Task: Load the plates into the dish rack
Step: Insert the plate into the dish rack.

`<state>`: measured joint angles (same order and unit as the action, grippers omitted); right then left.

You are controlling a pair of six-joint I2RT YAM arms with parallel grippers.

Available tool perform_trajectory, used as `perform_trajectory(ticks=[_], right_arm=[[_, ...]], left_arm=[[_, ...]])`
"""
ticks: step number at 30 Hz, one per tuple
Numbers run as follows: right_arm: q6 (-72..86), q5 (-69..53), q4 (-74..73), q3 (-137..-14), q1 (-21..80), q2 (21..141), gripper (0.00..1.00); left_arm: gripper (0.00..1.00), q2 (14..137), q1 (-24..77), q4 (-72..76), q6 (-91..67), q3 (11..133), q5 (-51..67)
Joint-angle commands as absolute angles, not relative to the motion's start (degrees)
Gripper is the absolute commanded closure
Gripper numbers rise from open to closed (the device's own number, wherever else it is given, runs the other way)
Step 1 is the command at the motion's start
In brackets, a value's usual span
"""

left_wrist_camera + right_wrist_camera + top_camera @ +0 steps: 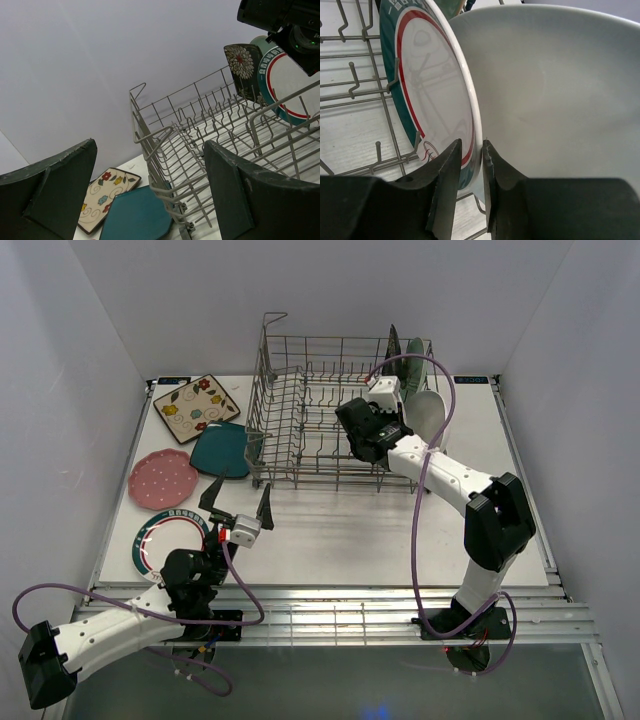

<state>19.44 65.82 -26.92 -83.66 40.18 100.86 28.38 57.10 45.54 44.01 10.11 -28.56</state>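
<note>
- The right gripper [472, 143] straddles the rim of a green-rimmed white round plate [435, 90], fingers close together; whether they clamp it cannot be told.
- That plate stands upright in the grey wire dish rack [320, 339], with a plain white plate [545, 90] beside the right finger.
- The left gripper [239, 502] gapes wide and holds nothing; a teal square plate [135, 215] lies ahead between its fingers.

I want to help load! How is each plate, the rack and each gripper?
dish rack: partly loaded
racked green-rimmed plate: on edge
right gripper: slightly open astride racked green-rimmed plate's rim
white plate: on edge
black floral plate: on edge
mint plate: on edge
cream floral plate: lying flat
teal plate: lying flat
pink dotted plate: lying flat
unracked green-rimmed plate: lying flat
left gripper: open, empty
</note>
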Motion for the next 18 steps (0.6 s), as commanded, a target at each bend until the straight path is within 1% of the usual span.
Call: perform_trajectory(ticks=[1, 2, 3, 7, 15, 18], right_arm=[[23.6, 67.1, -29.1, -85.5, 40.2, 97.3, 0.68], [23.6, 67.1, -29.3, -85.3, 40.2, 96.9, 0.67], [23.6, 67.1, -29.4, -85.1, 40.2, 96.3, 0.62], [23.7, 66.6, -30.6, -85.2, 40.3, 93.4, 0.56], [23.0, 63.2, -31.1, -84.5, 41.7, 87.8, 0.48], [22.0, 60.0, -30.9, -84.4, 42.0, 85.7, 0.46]], left_arm=[[0.02, 28.9, 57.0, 46.8, 44.1, 10.5, -28.8], [0.02, 28.9, 56.9, 46.8, 44.1, 10.4, -28.8], [0.02, 29.0, 56.9, 46.8, 44.1, 10.5, -28.9], [0.02, 29.3, 57.0, 47.0, 44.0, 10.7, -29.5], [0.02, 32.9, 56.8, 50.2, 43.7, 13.2, -34.4], [0.02, 34.0, 55.6, 48.2, 42.6, 15.7, -34.9]])
